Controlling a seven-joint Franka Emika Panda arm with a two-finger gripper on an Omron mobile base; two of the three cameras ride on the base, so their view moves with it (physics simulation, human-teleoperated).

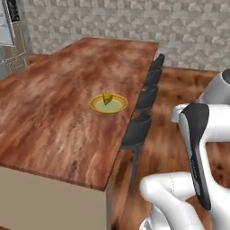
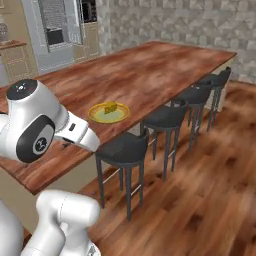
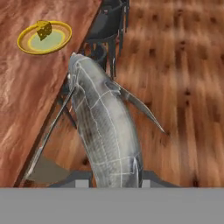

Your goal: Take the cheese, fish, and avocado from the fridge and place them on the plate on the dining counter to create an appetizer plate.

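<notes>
jaws clamp the fish [image 3: 107,135]; cheese [image 3: 43,30] sits on the plate [image 3: 26,43].

— How do we stand?
— Our arm [image 1: 197,148] is folded up close above the base, elbow bent.
— And our gripper [image 3: 109,181]?
— Clamped on the fish [image 3: 105,131], which sticks out ahead of it.

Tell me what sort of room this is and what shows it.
Most likely a home kitchen with a dining area. A long wooden dining counter has a row of dark bar stools along one side, a yellow plate holding a cheese wedge sits on it, and a silver fridge stands behind.
</notes>
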